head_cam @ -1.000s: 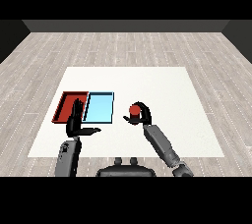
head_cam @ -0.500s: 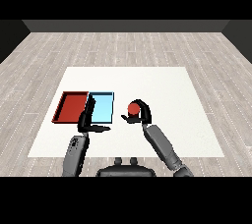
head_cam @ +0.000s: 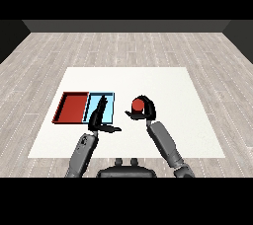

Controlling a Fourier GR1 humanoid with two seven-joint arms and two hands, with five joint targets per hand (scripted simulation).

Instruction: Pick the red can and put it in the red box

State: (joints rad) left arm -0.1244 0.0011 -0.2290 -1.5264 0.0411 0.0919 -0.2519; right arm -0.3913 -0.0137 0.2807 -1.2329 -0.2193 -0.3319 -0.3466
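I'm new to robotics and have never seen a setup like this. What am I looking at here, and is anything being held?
This is the view from a humanoid robot's head, looking down across a white table. The two grey forearms coming in from the bottom are its own. Its right hand curls round a red can. Its left hand, fingers straight, holds nothing and reaches over the light blue tray. A red tray lies beside that, to its left. The can is meant to go in the red tray but is not there yet.

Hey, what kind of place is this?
Probably a bare test room: a white table on grey plank flooring, holding only a red tray, a light blue tray and a red can.
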